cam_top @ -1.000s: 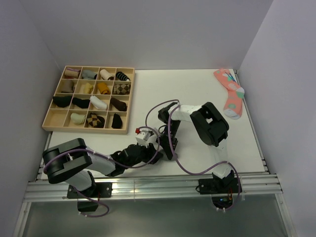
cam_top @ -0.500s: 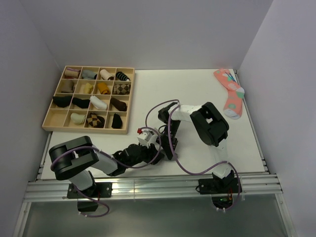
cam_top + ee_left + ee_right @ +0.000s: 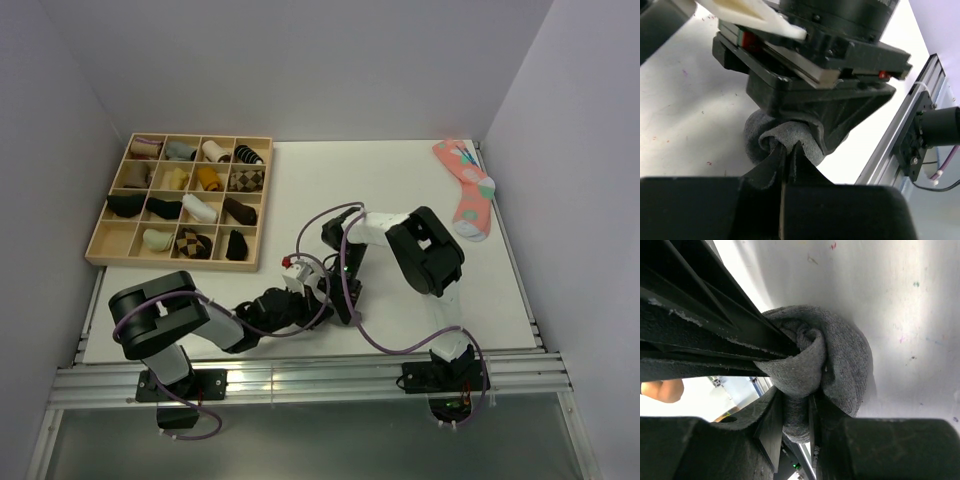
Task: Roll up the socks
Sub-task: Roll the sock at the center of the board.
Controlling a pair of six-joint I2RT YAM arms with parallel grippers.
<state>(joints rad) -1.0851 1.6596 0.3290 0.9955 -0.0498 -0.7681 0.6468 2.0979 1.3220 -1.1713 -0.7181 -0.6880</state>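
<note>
Two grippers meet on the socks [image 3: 845, 355], a grey ball low on the table [image 3: 400, 180]. The left gripper [image 3: 789, 150] has just snapped shut on a fold. The right gripper [image 3: 797, 415] pinches the ball. The roll looks nearly done.

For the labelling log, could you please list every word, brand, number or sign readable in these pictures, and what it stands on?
None: no legible text shows in any view. The wooden tray, the pink sock and the grey sock roll carry no print.
</note>
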